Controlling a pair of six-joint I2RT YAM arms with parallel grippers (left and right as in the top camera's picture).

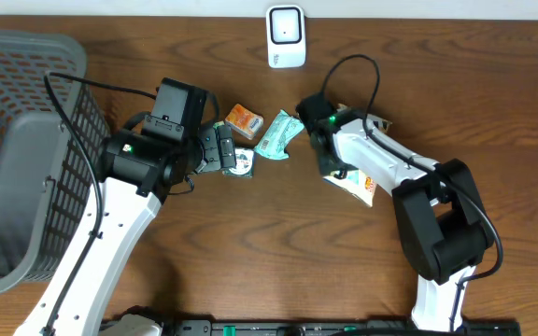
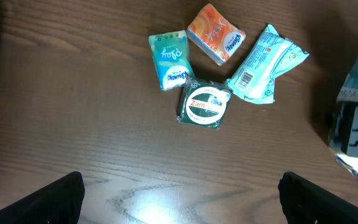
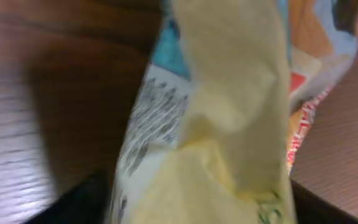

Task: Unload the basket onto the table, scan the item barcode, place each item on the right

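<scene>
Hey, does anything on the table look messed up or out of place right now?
Nothing is spilled or torn that I can see. The snack bag at the right claw looks crumpled and bunched up. The pale green pack lies askew beside the orange pack.

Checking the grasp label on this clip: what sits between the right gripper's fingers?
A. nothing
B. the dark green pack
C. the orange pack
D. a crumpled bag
D: in the right wrist view the bag fills the gap at the right gripper, while the dark green pack lies on the table in the left wrist view.
</scene>
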